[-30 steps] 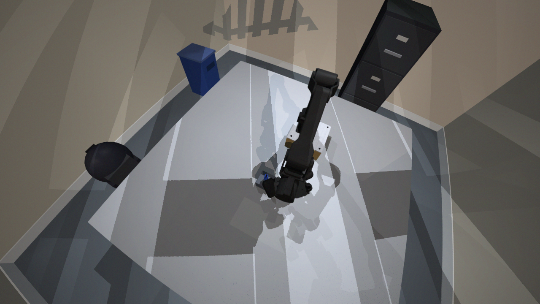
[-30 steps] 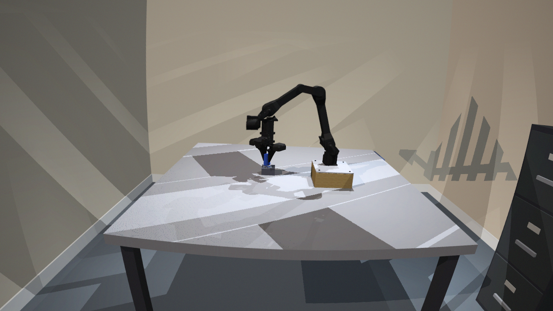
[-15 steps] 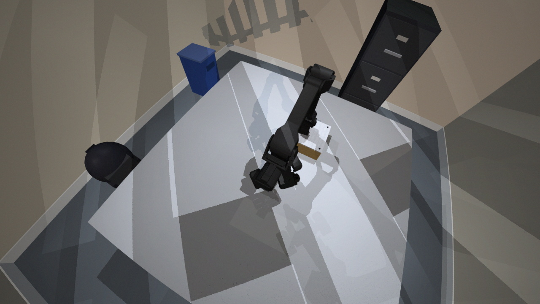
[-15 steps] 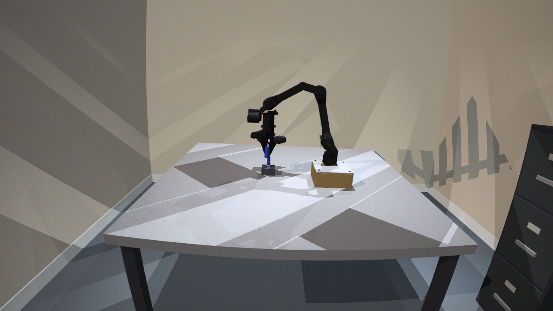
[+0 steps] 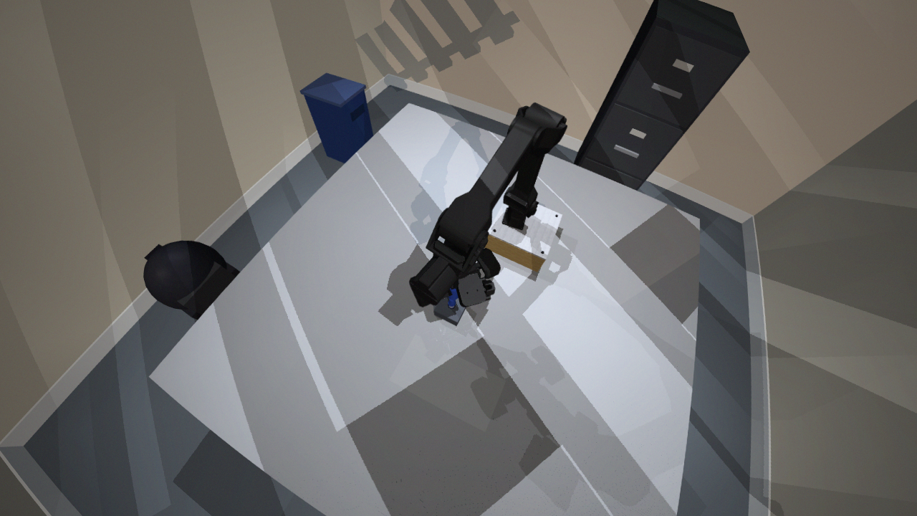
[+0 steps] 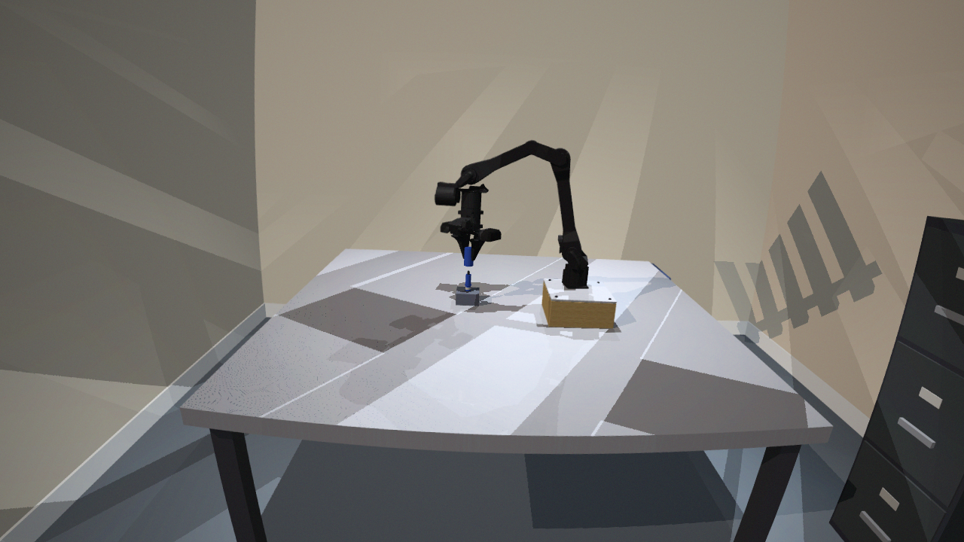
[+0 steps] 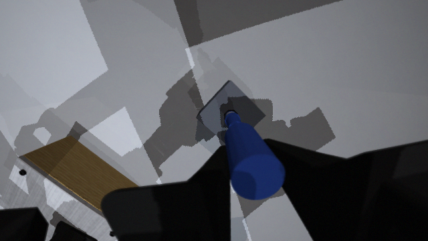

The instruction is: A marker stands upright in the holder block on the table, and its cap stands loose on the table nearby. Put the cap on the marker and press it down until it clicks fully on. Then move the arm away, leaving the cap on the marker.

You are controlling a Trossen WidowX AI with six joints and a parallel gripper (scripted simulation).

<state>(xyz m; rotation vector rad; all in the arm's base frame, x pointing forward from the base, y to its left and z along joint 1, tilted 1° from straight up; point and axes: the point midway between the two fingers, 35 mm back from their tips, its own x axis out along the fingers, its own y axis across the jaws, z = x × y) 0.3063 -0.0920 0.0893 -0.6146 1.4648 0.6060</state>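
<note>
1. Cap (image 6: pixel 468 254): one, blue, clamped upright in the gripper (image 6: pixel 469 248), directly above the holder block (image 6: pixel 467 296), apart from it.
2. Marker (image 6: pixel 468 278): one, upright in the holder block.
3. Holder block sits well inside the table (image 6: pixel 471 411) edges, wooden base (image 6: pixel 578 312) nearby.

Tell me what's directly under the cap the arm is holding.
Below the cap, across a gap, the marker stands in its holder block. The block hides the marker's lower end.

The blue cap (image 6: pixel 468 255) hangs upright, pinched in the claw (image 6: pixel 468 253), directly above the marker (image 6: pixel 468 278) standing in its grey holder block (image 6: pixel 467 296).
</note>
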